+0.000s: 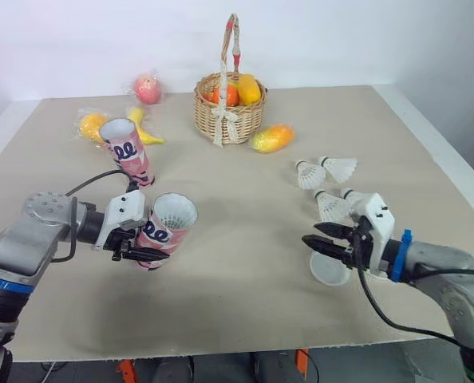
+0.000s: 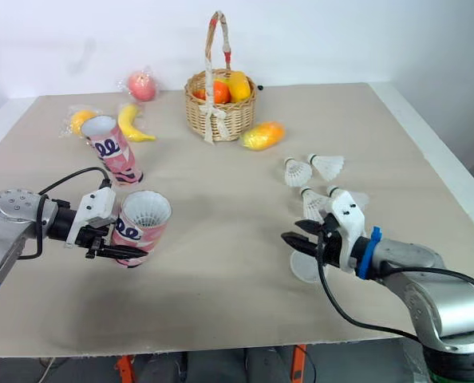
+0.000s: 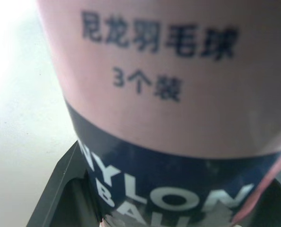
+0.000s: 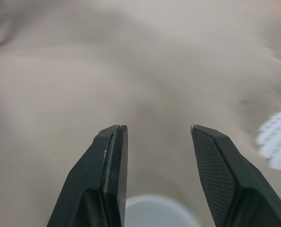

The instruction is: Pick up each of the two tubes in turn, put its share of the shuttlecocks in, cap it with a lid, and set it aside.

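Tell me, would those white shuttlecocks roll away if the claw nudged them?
Probably in a curve: the shuttlecocks lie on their sides, narrow head to wide skirt. They look very light, so a nudge may scoot them. The thin skirts likely bend under a squeeze.
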`<state>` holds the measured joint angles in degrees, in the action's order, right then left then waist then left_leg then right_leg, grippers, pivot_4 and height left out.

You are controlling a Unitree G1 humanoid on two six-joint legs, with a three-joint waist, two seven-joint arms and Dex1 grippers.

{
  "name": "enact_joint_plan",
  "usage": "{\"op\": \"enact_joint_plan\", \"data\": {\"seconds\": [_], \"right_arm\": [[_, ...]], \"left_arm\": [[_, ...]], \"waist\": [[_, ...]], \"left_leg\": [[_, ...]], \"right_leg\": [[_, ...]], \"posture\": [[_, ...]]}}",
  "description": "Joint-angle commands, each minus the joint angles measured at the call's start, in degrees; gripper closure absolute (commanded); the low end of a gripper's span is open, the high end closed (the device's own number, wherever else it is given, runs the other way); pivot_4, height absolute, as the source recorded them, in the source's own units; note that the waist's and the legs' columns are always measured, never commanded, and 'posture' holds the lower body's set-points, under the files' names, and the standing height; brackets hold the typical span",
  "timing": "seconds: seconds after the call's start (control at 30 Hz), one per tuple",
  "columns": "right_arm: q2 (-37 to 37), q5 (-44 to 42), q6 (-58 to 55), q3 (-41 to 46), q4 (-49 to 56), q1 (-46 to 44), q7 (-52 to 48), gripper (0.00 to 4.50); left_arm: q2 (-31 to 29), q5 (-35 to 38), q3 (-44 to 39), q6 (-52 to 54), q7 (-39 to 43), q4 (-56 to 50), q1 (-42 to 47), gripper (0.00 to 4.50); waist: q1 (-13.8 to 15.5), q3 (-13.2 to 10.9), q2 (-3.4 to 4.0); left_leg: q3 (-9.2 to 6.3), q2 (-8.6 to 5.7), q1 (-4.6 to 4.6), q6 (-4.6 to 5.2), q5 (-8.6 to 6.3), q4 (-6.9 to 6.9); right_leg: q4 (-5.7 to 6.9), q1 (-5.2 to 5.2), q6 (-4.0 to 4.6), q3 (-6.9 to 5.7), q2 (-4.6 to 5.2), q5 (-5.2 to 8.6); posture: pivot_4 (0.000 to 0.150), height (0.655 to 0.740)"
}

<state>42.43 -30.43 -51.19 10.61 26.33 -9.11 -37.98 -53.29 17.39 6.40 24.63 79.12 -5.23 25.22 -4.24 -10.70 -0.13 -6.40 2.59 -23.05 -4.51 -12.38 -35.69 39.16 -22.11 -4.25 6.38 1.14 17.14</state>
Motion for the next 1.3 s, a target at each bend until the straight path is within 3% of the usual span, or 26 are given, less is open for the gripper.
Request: {"op": "enact_joint_plan", "data": {"seconds": [0.03,0.4,1.03,1.3], "right_arm": [[-0.30,3.67,0.65,-0.88,-2.32,-2.17,4.40,2.15],[-5.95,8.64,-3.02,-5.36,-6.49,-10.37,13.78,2.15],[-8.46,16.37,-4.09,-11.76,-2.69,-12.29,18.17,2.15],[-10.34,22.14,-6.58,-13.14,-1.60,-11.93,24.70,2.15]], "left_arm": [[-0.16,-0.82,2.14,0.56,0.57,0.23,-1.25,1.83],[-0.67,-0.44,1.76,1.92,0.59,-0.48,-0.82,1.83],[-1.38,-0.07,1.38,1.93,0.75,-0.90,-1.54,1.83],[-1.35,-0.03,1.50,1.90,0.88,-0.96,-1.64,1.83]], "waist": [[0.01,0.00,0.00],[0.02,0.00,0.01],[-0.02,0.00,0.01],[-0.03,0.00,0.02]], "left_leg": [[0.00,0.00,-0.01,0.00,0.00,0.01],[0.00,0.00,-0.01,0.00,0.00,0.13],[0.00,0.00,-0.04,0.01,0.00,0.17],[0.00,0.00,-0.04,0.01,-0.01,0.18]], "right_leg": [[0.00,0.00,0.01,0.01,0.01,0.01],[0.00,-0.03,0.21,0.00,0.01,0.02],[-0.01,-0.07,0.28,0.00,0.00,0.01],[0.00,-0.09,0.28,0.00,0.00,0.00]], "posture": [[0.150,0.7400],[0.150,0.7400],[0.150,0.7400],[0.150,0.7400]]}}
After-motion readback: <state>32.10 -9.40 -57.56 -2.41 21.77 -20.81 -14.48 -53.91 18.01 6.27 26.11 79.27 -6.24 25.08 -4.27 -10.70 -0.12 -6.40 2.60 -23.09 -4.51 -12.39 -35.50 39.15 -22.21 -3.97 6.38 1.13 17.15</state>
